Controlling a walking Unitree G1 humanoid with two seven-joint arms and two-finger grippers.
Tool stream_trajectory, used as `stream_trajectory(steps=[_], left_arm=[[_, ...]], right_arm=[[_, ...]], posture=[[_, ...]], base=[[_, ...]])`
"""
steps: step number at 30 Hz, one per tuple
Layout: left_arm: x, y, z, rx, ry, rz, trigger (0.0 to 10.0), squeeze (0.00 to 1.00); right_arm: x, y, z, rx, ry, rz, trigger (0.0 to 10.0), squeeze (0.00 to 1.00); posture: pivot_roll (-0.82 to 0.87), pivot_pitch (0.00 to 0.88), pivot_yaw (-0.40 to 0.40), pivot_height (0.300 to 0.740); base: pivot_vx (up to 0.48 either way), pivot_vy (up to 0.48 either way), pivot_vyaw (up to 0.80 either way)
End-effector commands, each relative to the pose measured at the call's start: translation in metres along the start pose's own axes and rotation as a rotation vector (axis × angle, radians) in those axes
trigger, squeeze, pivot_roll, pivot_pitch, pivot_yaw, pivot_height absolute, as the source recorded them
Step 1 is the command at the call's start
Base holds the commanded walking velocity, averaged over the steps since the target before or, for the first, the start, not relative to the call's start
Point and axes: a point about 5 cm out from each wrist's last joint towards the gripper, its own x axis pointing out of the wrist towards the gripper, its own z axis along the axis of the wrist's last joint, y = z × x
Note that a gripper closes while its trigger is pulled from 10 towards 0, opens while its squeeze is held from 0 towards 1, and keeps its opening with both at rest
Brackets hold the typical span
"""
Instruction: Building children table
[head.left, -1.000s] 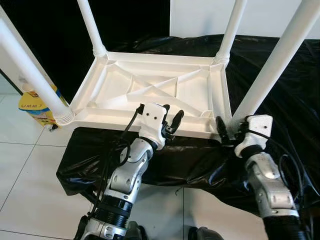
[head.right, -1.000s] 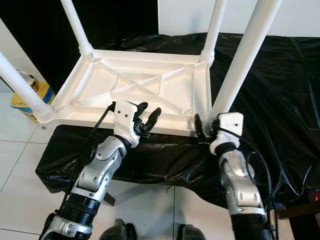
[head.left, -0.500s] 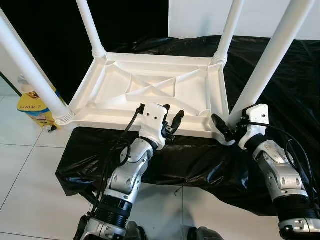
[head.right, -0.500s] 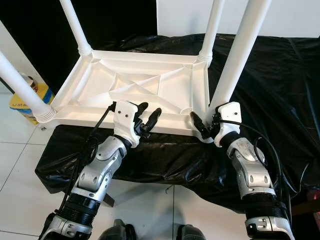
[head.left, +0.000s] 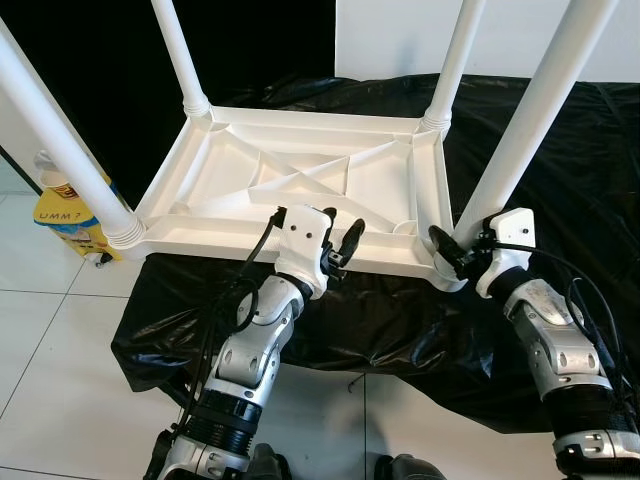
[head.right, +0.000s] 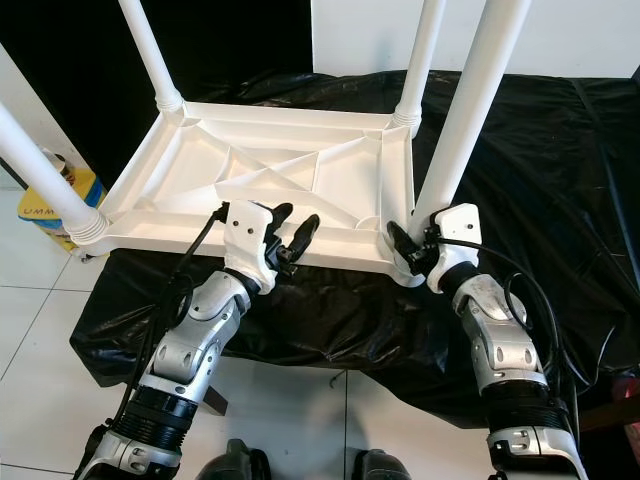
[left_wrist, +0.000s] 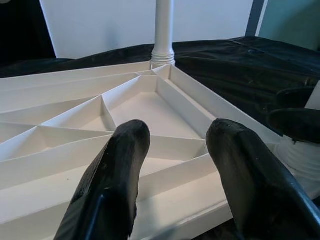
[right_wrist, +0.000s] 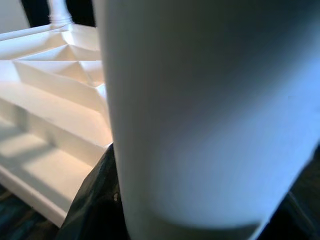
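A white plastic children's table (head.left: 200, 238) lies upside down on a black cloth, all its legs pointing up. My left gripper (head.left: 343, 228) is open at the middle of the table's near rim, its fingers (left_wrist: 125, 165) hovering just over the ribbed underside. My right gripper (head.left: 452, 255) is at the base of the near right leg (head.left: 520, 130), where the leg meets its corner socket. In the right wrist view this leg (right_wrist: 210, 110) sits between the fingers, one black finger (right_wrist: 92, 200) pressed against its side.
The black cloth (head.left: 570, 140) covers a low platform and hangs over its front edge. A yellow package (head.left: 60, 212) stands on the white tiled floor (head.left: 50, 350) at the left, behind the near left leg (head.left: 60, 140). A white wall is behind.
My right gripper turned at the table's near right corner and moved in against the base of the near right leg. The left gripper has stayed at the near rim.
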Motion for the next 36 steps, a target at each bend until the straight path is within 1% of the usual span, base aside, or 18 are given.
stream_trajectory(steps=[1, 3, 4, 6, 7, 9, 10, 12, 13, 18, 19, 20, 22, 23, 25, 26, 31, 36], left_arm=[[-0.001, -0.001, 0.001, 0.015, 0.002, -0.014, 10.0, 0.00], [0.000, -0.001, 0.001, 0.015, 0.003, -0.017, 10.0, 0.00], [0.000, -0.001, 0.001, 0.015, 0.003, -0.017, 10.0, 0.00], [0.000, -0.001, 0.001, 0.015, 0.003, -0.020, 10.0, 0.00], [0.000, -0.001, 0.001, 0.015, 0.003, -0.020, 10.0, 0.00], [0.001, -0.001, 0.001, 0.014, 0.003, -0.024, 10.0, 0.00], [0.001, -0.001, 0.001, 0.014, 0.003, -0.024, 10.0, 0.00], [0.001, -0.001, 0.001, 0.013, 0.004, -0.027, 10.0, 0.00], [0.001, -0.001, 0.001, 0.013, 0.004, -0.027, 10.0, 0.00], [0.001, -0.001, 0.002, 0.011, 0.004, -0.028, 10.0, 0.00], [0.001, -0.001, 0.002, 0.011, 0.004, -0.028, 10.0, 0.00], [0.000, -0.001, 0.002, 0.011, 0.004, -0.026, 10.0, 0.00], [0.000, -0.001, 0.001, 0.011, 0.005, -0.026, 10.0, 0.00], [0.000, -0.002, 0.001, 0.010, 0.005, -0.025, 10.0, 0.00], [0.000, -0.002, 0.002, 0.008, 0.004, -0.024, 10.0, 0.00], [-0.001, -0.002, 0.001, 0.009, 0.005, -0.024, 10.0, 0.00], [-0.001, -0.001, 0.001, 0.010, 0.005, -0.021, 10.0, 0.00], [-0.001, -0.002, 0.002, 0.009, 0.003, -0.020, 10.0, 0.00]], right_arm=[[-0.005, 0.006, -0.018, 0.014, 0.087, -0.035, 10.0, 0.00], [-0.005, 0.008, -0.018, 0.024, 0.089, -0.099, 10.0, 0.00], [-0.005, 0.008, -0.018, 0.024, 0.089, -0.099, 10.0, 0.00], [-0.006, 0.010, -0.019, 0.039, 0.091, -0.164, 10.0, 0.00], [-0.006, 0.010, -0.019, 0.039, 0.091, -0.164, 10.0, 0.00], [-0.006, 0.011, -0.019, 0.049, 0.096, -0.254, 10.0, 0.00], [-0.006, 0.011, -0.019, 0.049, 0.096, -0.254, 10.0, 0.00], [-0.006, 0.012, -0.019, 0.059, 0.098, -0.334, 10.0, 0.00], [-0.006, 0.012, -0.019, 0.059, 0.098, -0.334, 10.0, 0.00], [-0.005, 0.022, -0.020, 0.079, 0.108, -0.546, 10.0, 0.00], [-0.005, 0.022, -0.020, 0.079, 0.108, -0.546, 10.0, 0.00], [-0.005, 0.029, -0.023, 0.089, 0.133, -0.629, 10.0, 0.00], [-0.005, 0.032, -0.024, 0.095, 0.143, -0.649, 10.0, 0.00], [-0.001, 0.043, -0.023, 0.105, 0.143, -0.617, 10.0, 0.00], [0.001, 0.046, -0.021, 0.108, 0.131, -0.594, 10.0, 0.00], [0.001, 0.047, -0.019, 0.115, 0.117, -0.571, 10.0, 0.00], [0.001, 0.046, -0.018, 0.119, 0.115, -0.575, 10.0, 0.00], [0.004, 0.052, -0.011, 0.125, 0.072, -0.550, 10.0, 0.00]], posture=[[0.07, 0.087, 0.008, 0.740], [0.07, 0.088, 0.011, 0.740], [0.07, 0.088, 0.011, 0.740], [0.07, 0.089, 0.014, 0.740], [0.07, 0.089, 0.014, 0.740], [0.07, 0.090, 0.019, 0.740], [0.07, 0.090, 0.019, 0.740], [0.06, 0.093, 0.021, 0.740], [0.06, 0.093, 0.021, 0.740], [0.07, 0.099, 0.019, 0.740], [0.07, 0.099, 0.019, 0.740], [0.07, 0.099, 0.018, 0.740], [0.07, 0.099, 0.018, 0.740], [0.07, 0.101, 0.017, 0.740], [0.07, 0.102, 0.016, 0.740], [0.07, 0.103, 0.015, 0.740], [0.08, 0.102, 0.011, 0.740], [0.07, 0.098, 0.011, 0.740]], base=[[0.000, 0.000, 0.00], [0.000, 0.000, 0.00], [0.000, 0.000, 0.00], [0.000, 0.000, 0.00], [0.000, 0.000, 0.00], [0.000, 0.000, 0.00], [0.000, 0.000, 0.00], [0.000, 0.000, 0.00], [0.000, 0.000, 0.00], [0.000, 0.000, 0.00], [0.000, 0.000, 0.00], [0.000, 0.000, 0.00], [0.000, 0.000, 0.00], [0.000, 0.000, 0.00], [0.000, 0.000, 0.00], [0.000, 0.000, 0.00], [0.000, 0.000, 0.00], [0.000, 0.000, 0.00]])
